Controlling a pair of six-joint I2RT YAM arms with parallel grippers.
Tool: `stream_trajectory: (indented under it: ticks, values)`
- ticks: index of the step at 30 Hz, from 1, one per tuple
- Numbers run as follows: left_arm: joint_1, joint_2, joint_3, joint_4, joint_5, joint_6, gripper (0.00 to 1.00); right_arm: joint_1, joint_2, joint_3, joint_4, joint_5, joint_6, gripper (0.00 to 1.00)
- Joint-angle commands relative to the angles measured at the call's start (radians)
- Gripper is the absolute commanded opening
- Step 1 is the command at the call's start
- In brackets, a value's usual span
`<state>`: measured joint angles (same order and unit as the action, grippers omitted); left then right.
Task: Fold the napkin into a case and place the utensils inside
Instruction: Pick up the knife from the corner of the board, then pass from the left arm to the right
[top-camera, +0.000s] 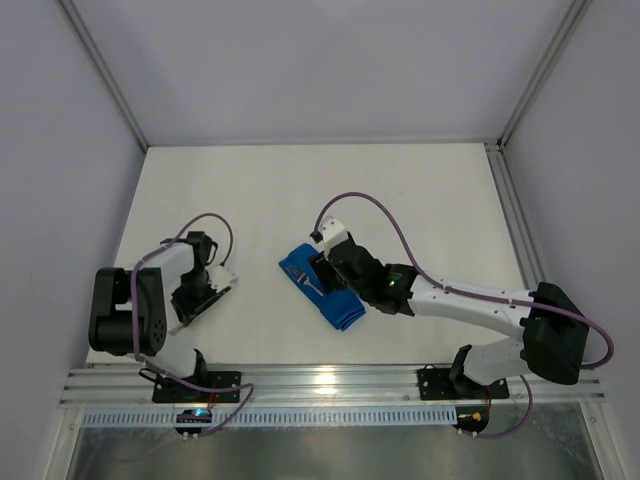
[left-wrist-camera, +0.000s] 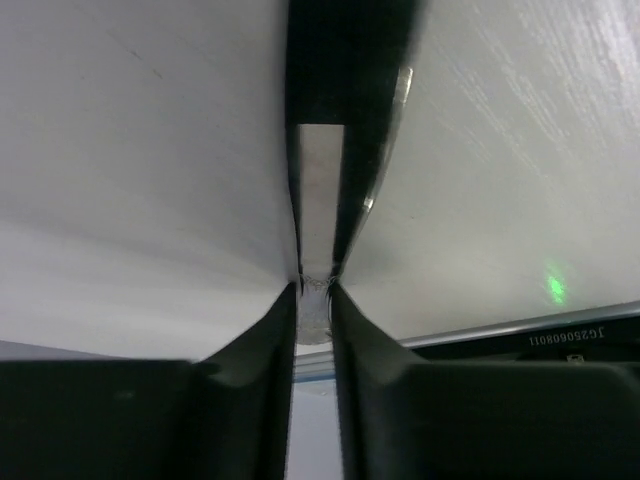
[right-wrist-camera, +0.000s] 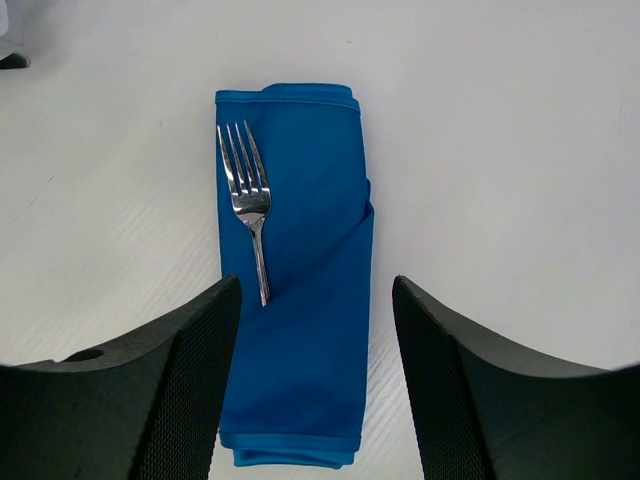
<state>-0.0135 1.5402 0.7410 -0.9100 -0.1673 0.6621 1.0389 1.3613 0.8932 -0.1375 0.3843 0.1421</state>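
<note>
The left tool (left-wrist-camera: 318, 240) is almost closed. It pinches a slim dark piece, likely the knife (left-wrist-camera: 350, 60), low on the counter (left-wrist-camera: 130, 150) at the left of the top view. The right tool (right-wrist-camera: 318, 300) is partly open and holds nothing. Under it, mid-frame, lies the blue case (right-wrist-camera: 310, 380) with the fork (right-wrist-camera: 250, 205) tucked in. I think the knife goes next: carry it over and slide it in beside the fork.

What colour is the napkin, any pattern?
The napkin is plain bright blue, unpatterned; right wrist view shows it best.
</note>
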Motion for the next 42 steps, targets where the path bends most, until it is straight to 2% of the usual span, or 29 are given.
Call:
stream_trajectory:
  ticks: [1,2,3,8,10,16,21,22,25,30,32,34,35,36,38,42]
  values:
    - [0.010,0.070,-0.014,0.252,0.046,0.010,0.13,0.003,-0.031,0.001,0.055,0.028,0.019,0.65]
    - [0.009,0.078,0.003,0.243,0.076,0.007,0.03,0.004,-0.031,0.003,0.053,0.030,0.019,0.65]
    - [0.010,0.086,0.012,0.225,0.104,0.002,0.00,0.004,-0.031,0.003,0.052,0.033,0.020,0.65]
    - [0.010,0.092,0.151,0.145,0.316,-0.070,0.00,0.003,-0.042,-0.008,0.052,0.028,0.027,0.65]
    - [0.047,0.083,0.199,0.125,0.399,-0.097,0.00,0.003,-0.054,-0.016,0.052,0.021,0.028,0.65]
    - [0.061,0.066,0.337,0.111,0.534,-0.180,0.00,-0.005,-0.090,-0.057,0.090,-0.001,0.031,0.65]
    - [0.061,0.107,0.396,0.109,0.566,-0.209,0.00,-0.014,-0.084,-0.066,0.104,-0.027,0.039,0.65]
    - [0.061,0.107,0.403,0.111,0.619,-0.220,0.00,-0.014,-0.083,-0.065,0.107,-0.031,0.039,0.64]
    - [0.061,0.078,0.423,0.109,0.727,-0.261,0.00,-0.023,-0.087,-0.068,0.147,-0.102,0.037,0.64]
    - [0.061,-0.018,0.495,0.082,1.009,-0.309,0.00,-0.033,-0.114,-0.071,0.357,-0.312,-0.035,0.69]
    - [0.063,-0.089,0.521,0.073,1.113,-0.320,0.00,-0.069,-0.142,-0.092,0.486,-0.364,-0.056,0.79]
    - [0.063,-0.126,0.552,0.040,1.175,-0.326,0.00,-0.130,-0.186,-0.123,0.593,-0.523,-0.003,0.87]
    - [0.063,-0.156,0.569,0.028,1.199,-0.331,0.00,-0.202,-0.197,-0.144,0.695,-0.586,0.025,0.93]
    - [0.061,-0.167,0.595,0.016,1.238,-0.337,0.00,-0.233,-0.203,-0.148,0.732,-0.638,0.048,0.94]
    - [0.063,-0.199,0.610,0.010,1.264,-0.355,0.00,-0.261,-0.191,-0.108,0.741,-0.717,0.036,0.94]
    - [0.061,-0.242,0.610,0.045,1.342,-0.435,0.00,-0.267,-0.105,0.027,0.642,-0.843,0.001,0.88]
